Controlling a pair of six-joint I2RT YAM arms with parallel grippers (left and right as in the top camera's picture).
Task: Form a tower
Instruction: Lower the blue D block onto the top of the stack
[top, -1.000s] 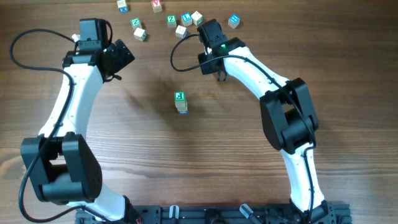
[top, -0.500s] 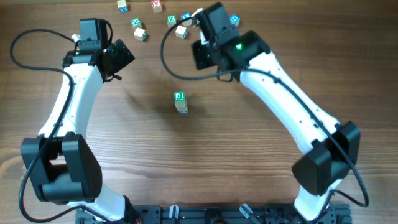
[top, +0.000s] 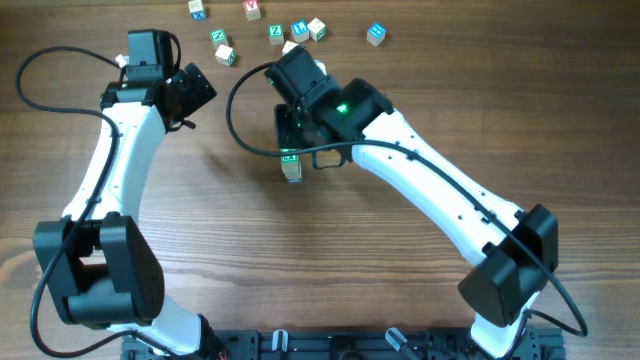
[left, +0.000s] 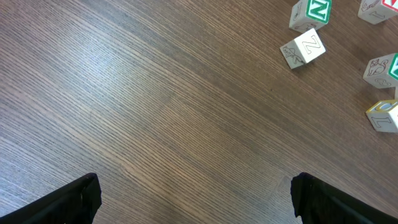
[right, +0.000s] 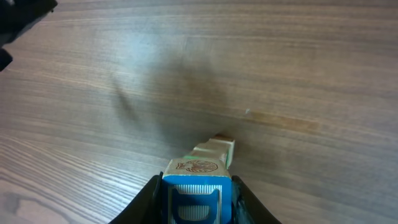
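Near the middle of the brown wood-grain worktop (top: 200, 230), the tower (top: 292, 170), a narrow one-cube-wide stack of small pale wooden alphabet cubes with a green lettered face on top, is standing upright. I cannot count its levels from overhead.

I am judging it as light, stiff and smooth-faced, so it will not crush but it will slide or topple at a small sideways knock. Nothing is locking the cubes together. I would not be gripping the stack at all. If it needs steadying, the place is low down across two flat opposite sides, never at a corner or by the top cube.

I am running the right hand (right: 196, 200) pressed together on a blue-faced pale wooden cube (right: 195, 167), with one finger on each flat side. The blue face is pointing at the wrist camera, and an animal drawing is showing on the face above it.

From overhead, this hand is hanging right at the tower's far edge, and the wrist is covering part of the stack. In the right wrist view, a pale wooden corner is peeking out just beyond the held cube. I am taking that for the tower top, though I cannot tell whether the two are touching.

The left hand (top: 192, 90) is spread wide over bare wood, well apart from the tower. The loose lettered cubes (top: 300, 30) are lying scattered along the far edge.
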